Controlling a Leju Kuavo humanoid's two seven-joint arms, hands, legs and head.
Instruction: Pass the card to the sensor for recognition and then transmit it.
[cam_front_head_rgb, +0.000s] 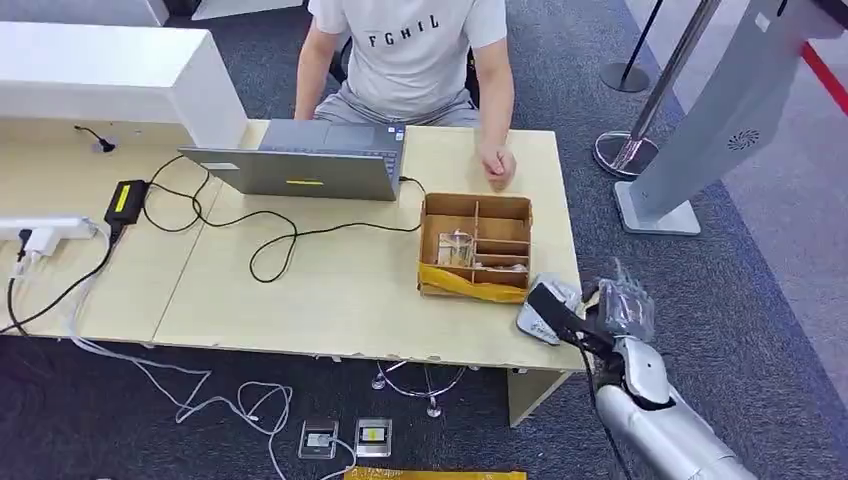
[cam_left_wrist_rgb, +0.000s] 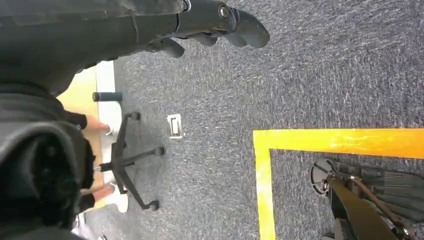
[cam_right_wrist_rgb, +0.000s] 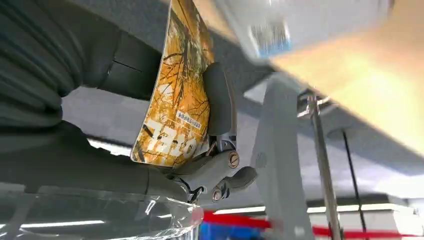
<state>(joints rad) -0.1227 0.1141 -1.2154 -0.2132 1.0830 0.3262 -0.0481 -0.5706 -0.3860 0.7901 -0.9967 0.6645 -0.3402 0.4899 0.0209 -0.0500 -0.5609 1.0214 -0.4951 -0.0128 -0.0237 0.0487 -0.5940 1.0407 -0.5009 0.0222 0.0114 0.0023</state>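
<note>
Right hand (cam_front_head_rgb: 612, 312) pinches yellow card (cam_right_wrist_rgb: 175, 95) beside sensor (cam_front_head_rgb: 545, 310) at table (cam_front_head_rgb: 300, 290) edge; thin grip, card may slip. Left hand (cam_left_wrist_rgb: 210, 22) open, holding nothing.

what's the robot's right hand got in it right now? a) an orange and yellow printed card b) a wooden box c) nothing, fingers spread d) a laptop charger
a: in the right wrist view the right hand grips an orange and yellow printed card, with a finger pressed against its face.
</note>
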